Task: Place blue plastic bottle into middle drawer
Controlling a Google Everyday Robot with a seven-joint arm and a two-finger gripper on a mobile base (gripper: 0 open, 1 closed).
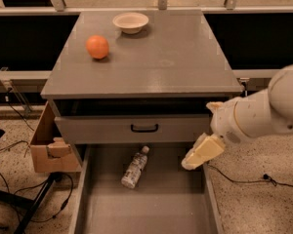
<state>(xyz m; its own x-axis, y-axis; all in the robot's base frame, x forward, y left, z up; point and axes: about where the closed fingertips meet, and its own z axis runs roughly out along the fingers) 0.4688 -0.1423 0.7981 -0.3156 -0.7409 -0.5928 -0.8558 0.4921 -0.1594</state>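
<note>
The blue plastic bottle (135, 167) lies on its side on the grey floor of the open middle drawer (151, 208), near the back, with its white cap pointing to the back. My gripper (201, 133) is at the drawer's right wall, above it and to the right of the bottle, not touching it. Its cream fingers (203, 151) are spread apart and hold nothing. The white arm comes in from the right edge.
The upper drawer front with a black handle (144, 127) is slightly pulled out above the open drawer. An orange (97, 47) and a white bowl (131, 22) sit on the cabinet top. A cardboard box (51, 147) and cables lie on the floor to the left.
</note>
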